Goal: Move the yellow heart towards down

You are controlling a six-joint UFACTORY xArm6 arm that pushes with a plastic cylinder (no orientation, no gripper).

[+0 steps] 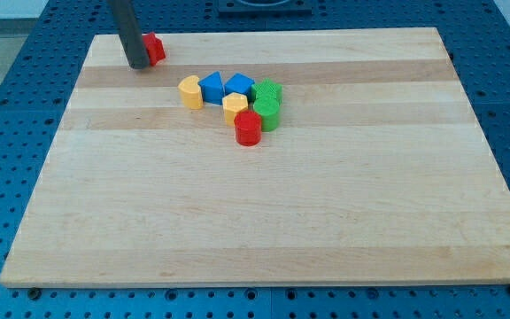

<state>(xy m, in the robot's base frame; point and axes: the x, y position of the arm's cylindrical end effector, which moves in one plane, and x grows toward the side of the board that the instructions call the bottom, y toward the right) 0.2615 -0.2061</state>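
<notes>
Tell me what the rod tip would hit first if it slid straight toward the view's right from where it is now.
My tip sits at the wooden board's top left, right beside the small red block. Sliding right, it would probably meet that red block first; depth is unclear, so it might pass just below it.

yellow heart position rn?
The yellow heart sits at the left end of the block cluster, upper middle of the board, touching the blue block; my tip is away toward the upper left.

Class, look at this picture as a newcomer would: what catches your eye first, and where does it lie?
A tight cluster of coloured blocks sits above the board's middle, the yellow heart at its left end beside a blue block. At the view's top left, my tip rests against a lone red block, apart from the cluster.
</notes>
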